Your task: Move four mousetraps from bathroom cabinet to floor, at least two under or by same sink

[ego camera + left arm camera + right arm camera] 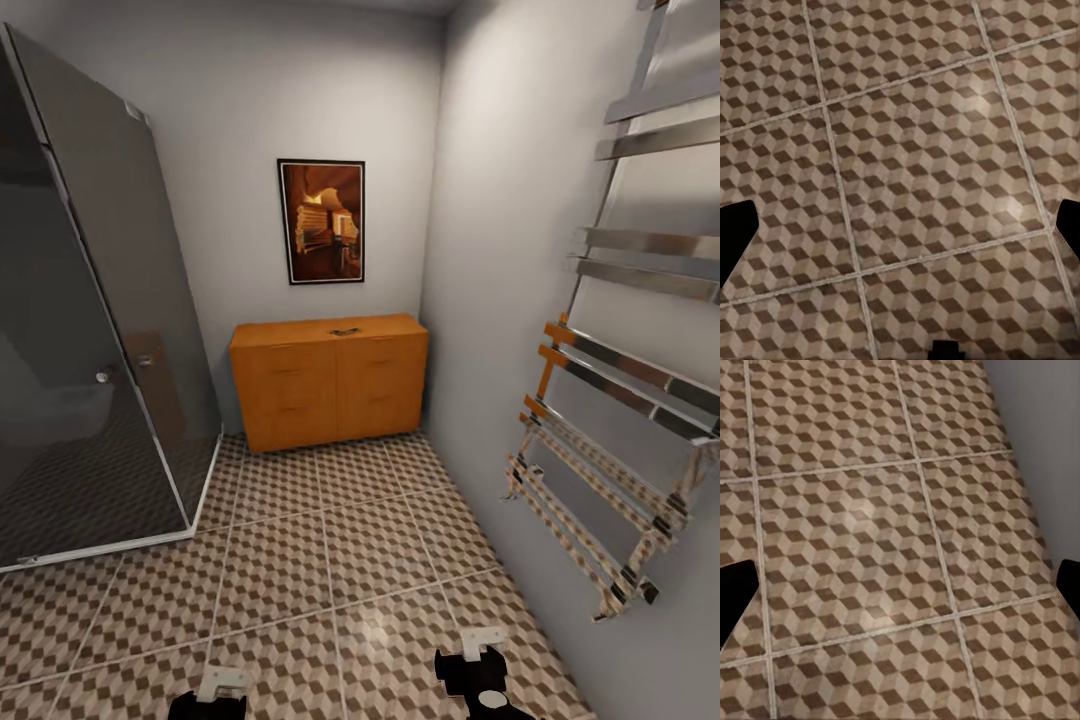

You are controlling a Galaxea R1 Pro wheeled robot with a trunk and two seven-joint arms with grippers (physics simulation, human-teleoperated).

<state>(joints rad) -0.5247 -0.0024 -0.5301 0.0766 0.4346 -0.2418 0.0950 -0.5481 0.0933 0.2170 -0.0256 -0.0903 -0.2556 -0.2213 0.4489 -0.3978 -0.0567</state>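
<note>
The mousetraps point(345, 331) look like a small dark clump on top of the orange cabinet point(330, 385), at twelve o'clock across the cube-pattern bathroom floor point(330, 560). Both the left gripper point(218, 690) and the right gripper point(480, 650) hang low with jaws spread wide and empty, probably because the robot is too far to reach.

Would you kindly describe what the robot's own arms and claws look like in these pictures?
In the head view the left claw and right claw are pale grey-white angular pieces mounted on glossy black bodies. In each wrist view the fingers appear as plain black shapes. No cables or markings are discernible.
</note>
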